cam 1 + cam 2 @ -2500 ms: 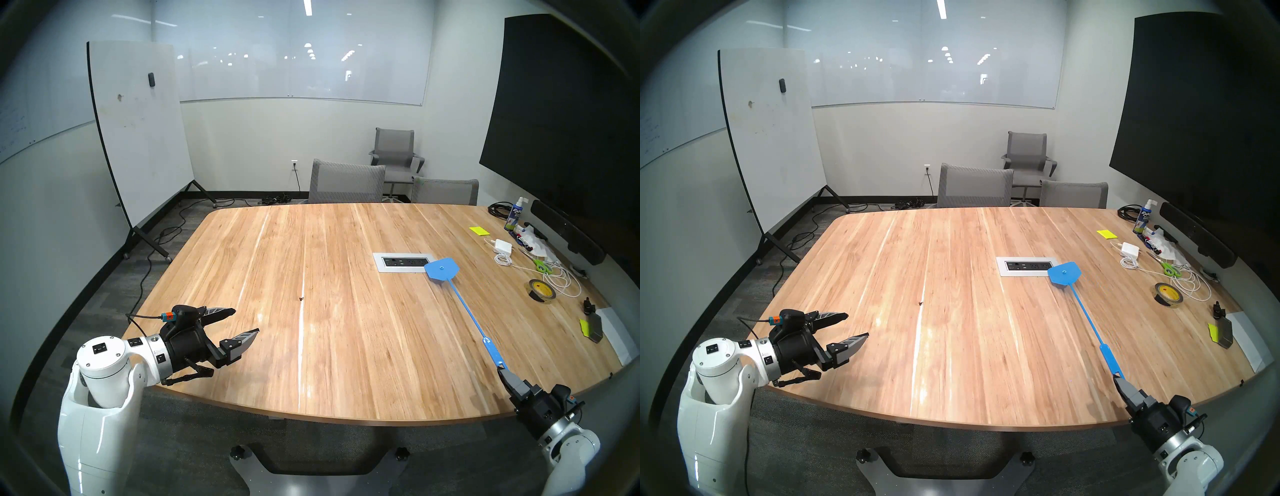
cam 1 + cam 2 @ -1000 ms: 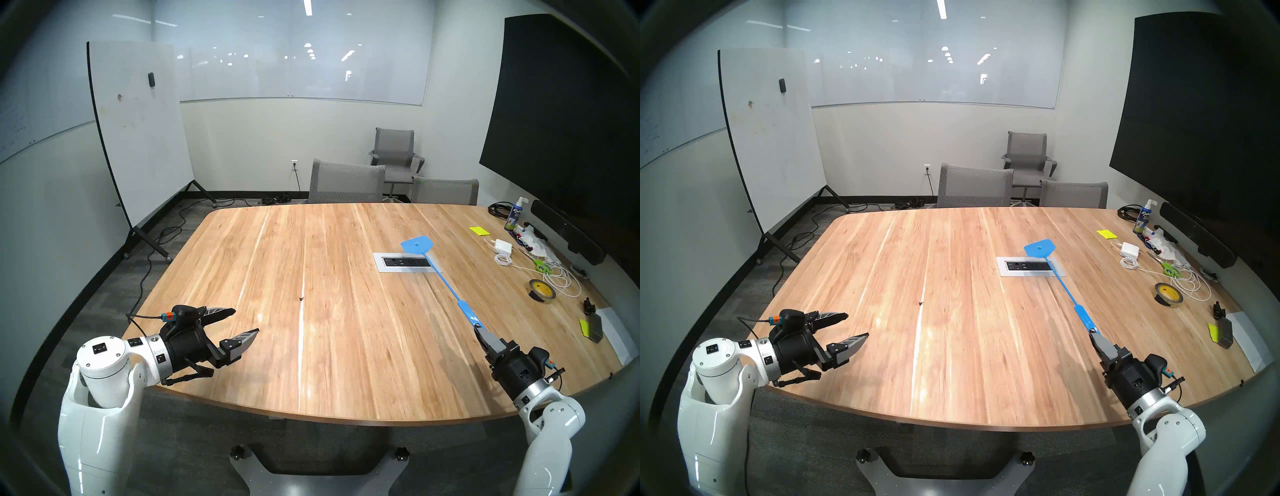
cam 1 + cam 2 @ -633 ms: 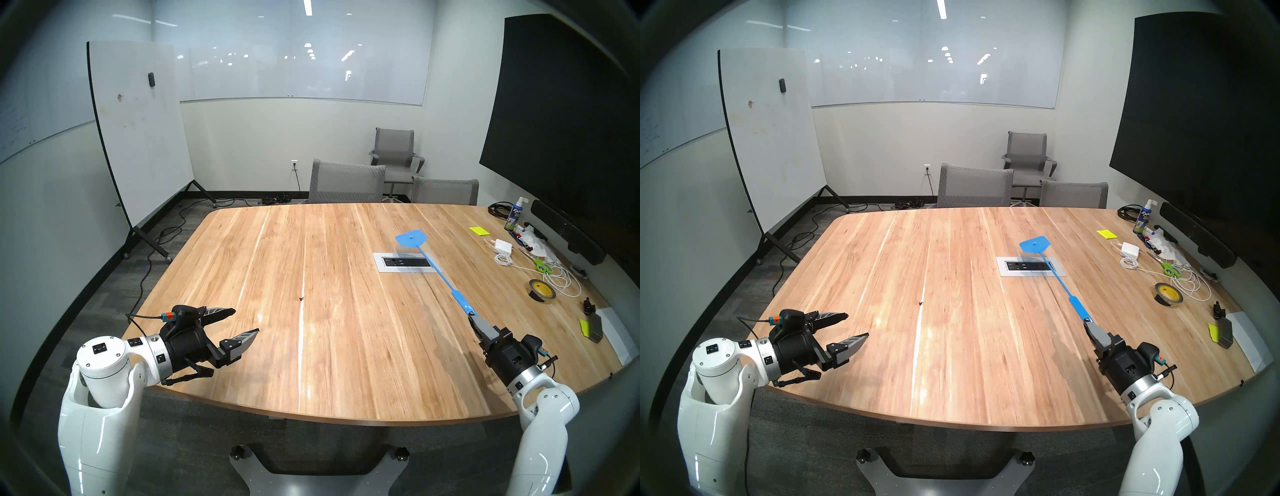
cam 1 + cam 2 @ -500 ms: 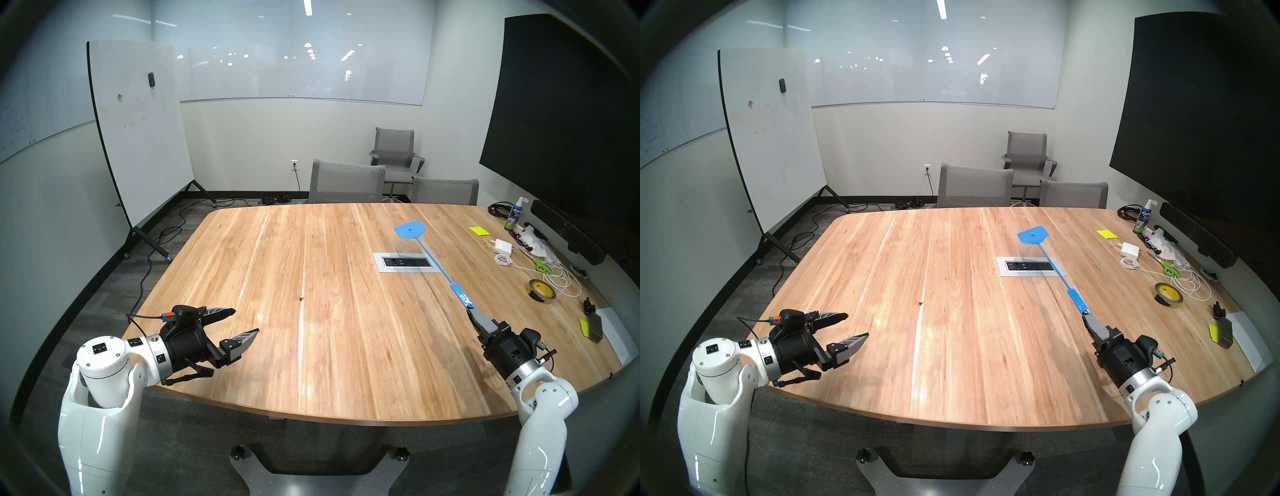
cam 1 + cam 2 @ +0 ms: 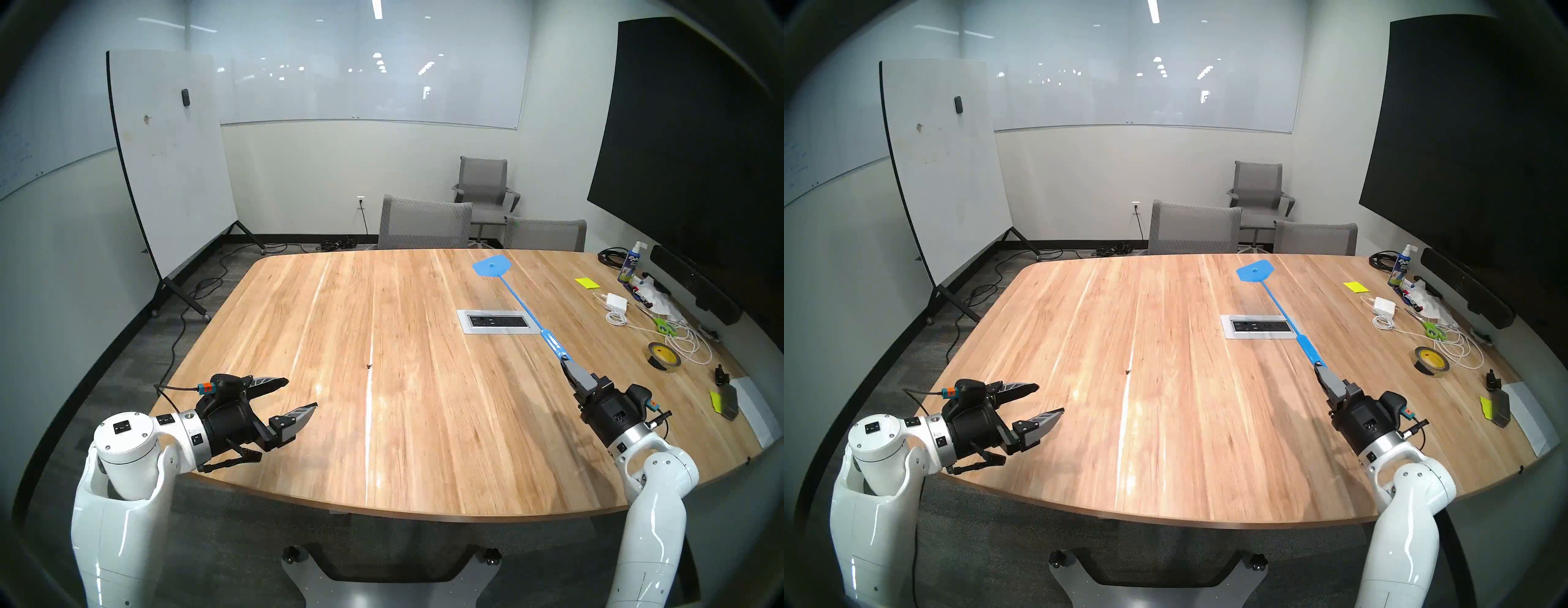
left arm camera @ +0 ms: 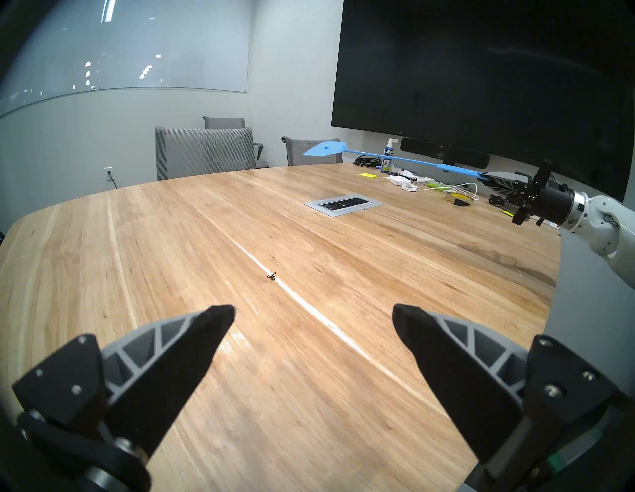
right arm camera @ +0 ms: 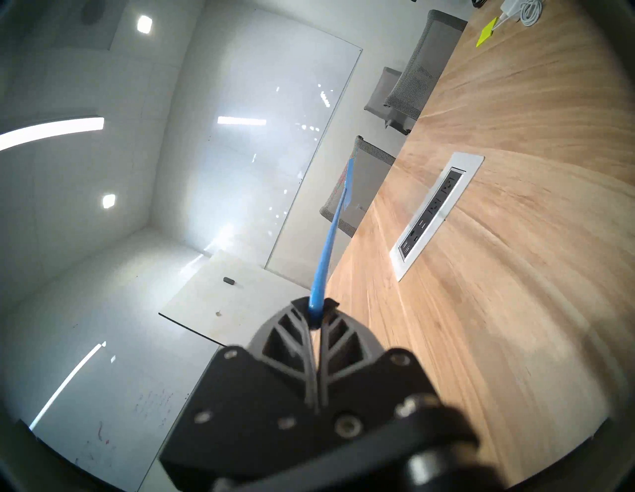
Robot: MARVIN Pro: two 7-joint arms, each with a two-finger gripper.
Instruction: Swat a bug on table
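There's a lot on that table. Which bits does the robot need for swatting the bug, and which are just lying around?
For the job:
- bug
- blue fly swatter, held by the right end effector
- table

Just lying about:
- tape roll
- green scissors
- white charger and cable
- yellow sticky notes
- spray bottle

Tiny dark bug (image 5: 369, 365) — legs splayed — on light wood table (image 5: 424, 424).
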